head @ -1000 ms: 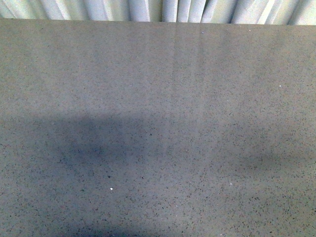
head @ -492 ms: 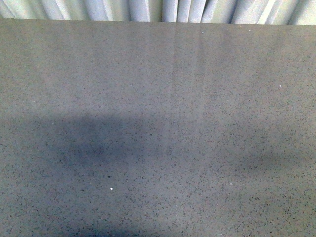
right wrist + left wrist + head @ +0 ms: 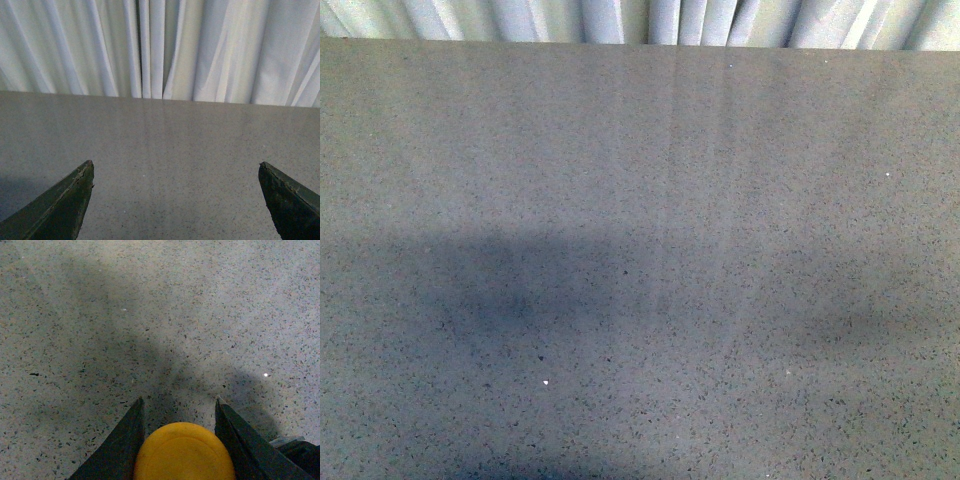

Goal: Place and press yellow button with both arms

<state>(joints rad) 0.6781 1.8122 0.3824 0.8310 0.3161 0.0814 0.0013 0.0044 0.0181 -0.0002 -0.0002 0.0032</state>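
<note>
In the left wrist view the yellow button (image 3: 184, 452) shows as a round yellow-orange cap held between two black fingers. My left gripper (image 3: 179, 401) is shut on it, above the grey speckled table (image 3: 150, 315); the button's body and base are hidden. In the right wrist view my right gripper (image 3: 176, 166) is open and empty, its two dark fingertips (image 3: 75, 192) wide apart over the table (image 3: 170, 150). Neither arm nor the button shows in the front view, only the arms' shadows on the table (image 3: 640, 200).
A white pleated curtain (image 3: 160, 47) hangs behind the table's far edge, also in the front view (image 3: 640, 20). A dark shadow (image 3: 520, 300) lies on the table's left part. A small white speck (image 3: 546, 383) lies near the front.
The shadow on the left part of the table has not visibly moved. Nothing has visibly changed in the front view.
</note>
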